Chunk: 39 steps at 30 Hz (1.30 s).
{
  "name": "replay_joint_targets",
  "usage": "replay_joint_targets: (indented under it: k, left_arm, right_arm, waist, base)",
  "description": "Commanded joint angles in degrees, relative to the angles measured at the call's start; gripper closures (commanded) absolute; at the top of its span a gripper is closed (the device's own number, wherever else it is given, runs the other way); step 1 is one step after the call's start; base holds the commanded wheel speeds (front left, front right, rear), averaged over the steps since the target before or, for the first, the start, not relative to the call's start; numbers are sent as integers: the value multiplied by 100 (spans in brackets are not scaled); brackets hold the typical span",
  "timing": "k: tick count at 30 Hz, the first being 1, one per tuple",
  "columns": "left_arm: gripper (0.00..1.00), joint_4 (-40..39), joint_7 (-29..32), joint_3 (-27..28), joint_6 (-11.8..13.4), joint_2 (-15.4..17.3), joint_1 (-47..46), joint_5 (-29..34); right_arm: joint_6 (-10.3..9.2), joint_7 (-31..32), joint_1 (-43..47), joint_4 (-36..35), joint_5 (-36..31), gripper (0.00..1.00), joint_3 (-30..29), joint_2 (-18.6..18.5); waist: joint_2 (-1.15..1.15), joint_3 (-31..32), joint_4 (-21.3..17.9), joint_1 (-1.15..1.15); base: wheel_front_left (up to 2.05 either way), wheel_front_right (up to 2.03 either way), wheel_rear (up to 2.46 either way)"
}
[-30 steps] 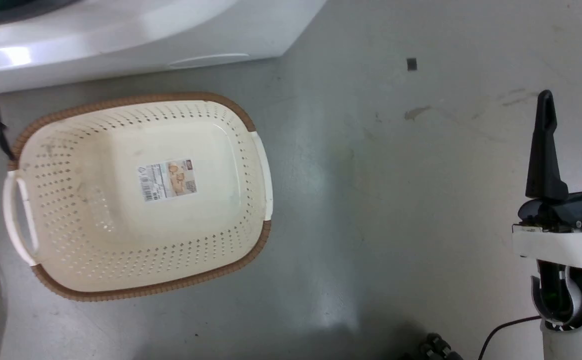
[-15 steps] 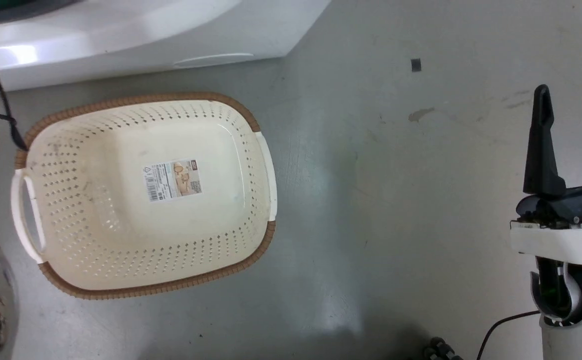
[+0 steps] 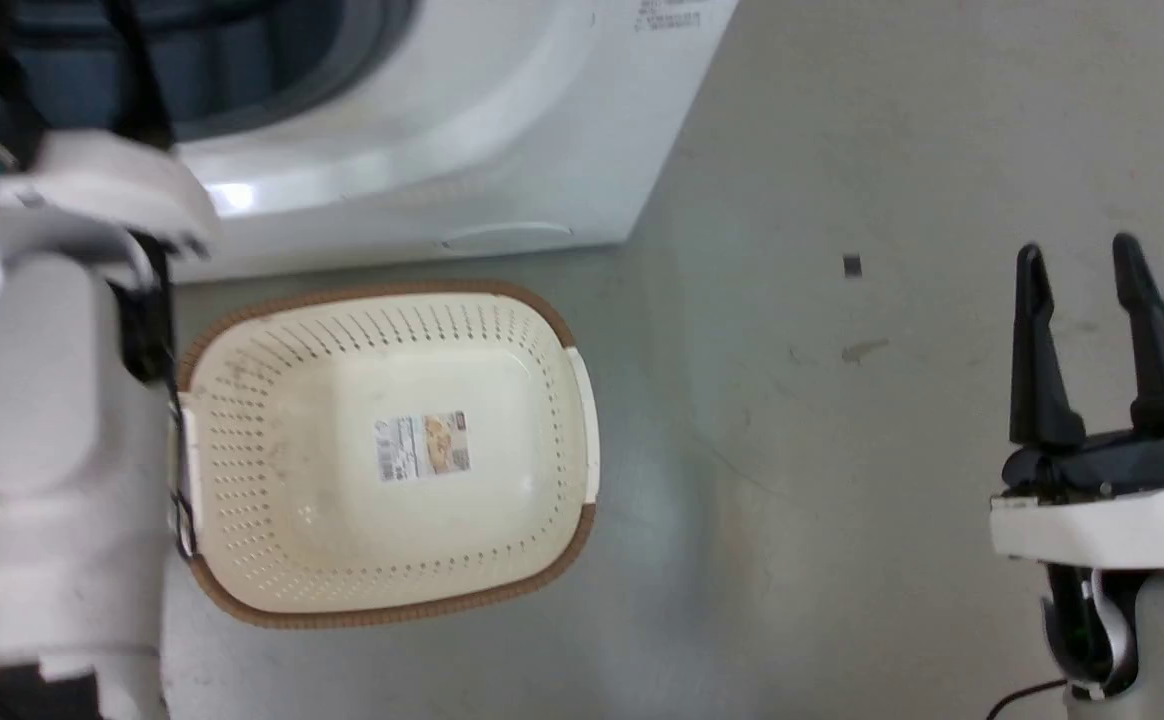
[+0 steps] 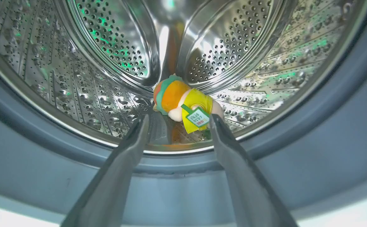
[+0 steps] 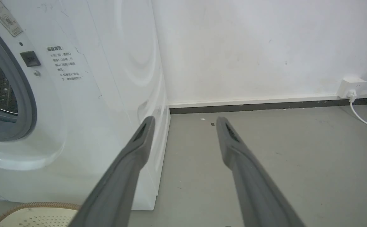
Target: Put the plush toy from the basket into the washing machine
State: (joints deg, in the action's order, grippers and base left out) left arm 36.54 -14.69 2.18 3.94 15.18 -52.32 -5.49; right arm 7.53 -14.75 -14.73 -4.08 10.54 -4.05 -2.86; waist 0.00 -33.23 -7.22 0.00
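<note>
My left gripper point(image 4: 180, 118) points into the washing machine point(image 3: 422, 150), and its two fingers stand wide apart, clamped on nothing. Just beyond the fingertips, and between them in my left wrist view, the plush toy point(image 4: 183, 101) lies on the floor of the steel drum point(image 4: 107, 47). Its orange hat is toward the left finger and its green tag point(image 4: 198, 117) faces me. The grey gasket point(image 4: 328, 126) runs under both fingers.

In the head view my left forearm point(image 3: 52, 450) reaches up to the porthole. The basket point(image 3: 542, 320) sits on the floor point(image 3: 792, 500) just to the right of this forearm, and I see the label sticker point(image 3: 422, 446) on its bottom. My right gripper point(image 3: 1077, 247) is well apart from the basket, on its far side, with fingers apart and only floor between them.
</note>
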Motion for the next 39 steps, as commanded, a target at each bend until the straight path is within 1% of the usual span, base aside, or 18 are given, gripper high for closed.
replay_joint_targets:
  k: [1, 5, 8, 12, 20, 28, 33, 37, 38, 39]
  left_arm:
    - [0, -141, -30, -52, 16, -85, 327, 70]
    - [0, -569, -30, -71, 37, -273, 1095, 127]
    - [0, -987, -30, -96, -27, -386, 1700, 166]
    - [0, -1355, -30, -197, -150, -540, 2512, 210]
    - [0, -1894, -30, -134, -168, -802, 3835, 193]
    - [0, -2400, -30, -64, -285, -1021, 4798, 133]
    - [0, -2628, -30, -92, -347, -1081, 5130, 193]
    - [0, -2656, -30, -133, -393, -1097, 5255, 282]
    - [100, -2645, -30, -139, -420, -1099, 5260, 284]
    - [100, -2630, 6, -139, -408, -1087, 5206, 262]
  right_arm:
    - [-4, -25, 130, 42, -69, 0, -20, -1]
    - [-4, -25, 374, 127, -171, 0, 25, -1]
    - [-4, -25, 585, 160, -350, 0, 107, -1]
    - [-4, -25, 909, 248, -450, 0, 118, -1]
    - [-4, -25, 1373, 368, -566, 0, 25, -1]
    - [-4, -25, 1804, 364, -622, 0, -70, -1]
    - [-4, -25, 1959, 321, -627, 0, -94, -1]
    - [-4, -25, 2035, 294, -607, 0, -133, -1]
    - [-4, -25, 2039, 294, -601, 100, -136, -1]
    - [0, 3, 1970, 326, -597, 100, -128, 0]
  waist:
    - [0, 467, 214, 0]
    - [0, 985, 327, 0]
    - [0, 1426, 386, 0]
    - [0, 1973, 458, 0]
    - [0, 2732, 585, 0]
    - [0, 3215, 644, 0]
    - [0, 3344, 676, 0]
    - [0, 3404, 724, 0]
    - [0, 3408, 733, 0]
    - [0, 3407, 729, 0]
  base:
    - [0, 0, 0]
    - [0, 0, 0]
    - [0, 0, 0]
    - [0, 0, 0]
    - [0, 0, 0]
    - [0, 0, 0]
    - [0, 0, 0]
    - [0, 0, 0]
    - [0, 0, 0]
    - [0, 0, 0]
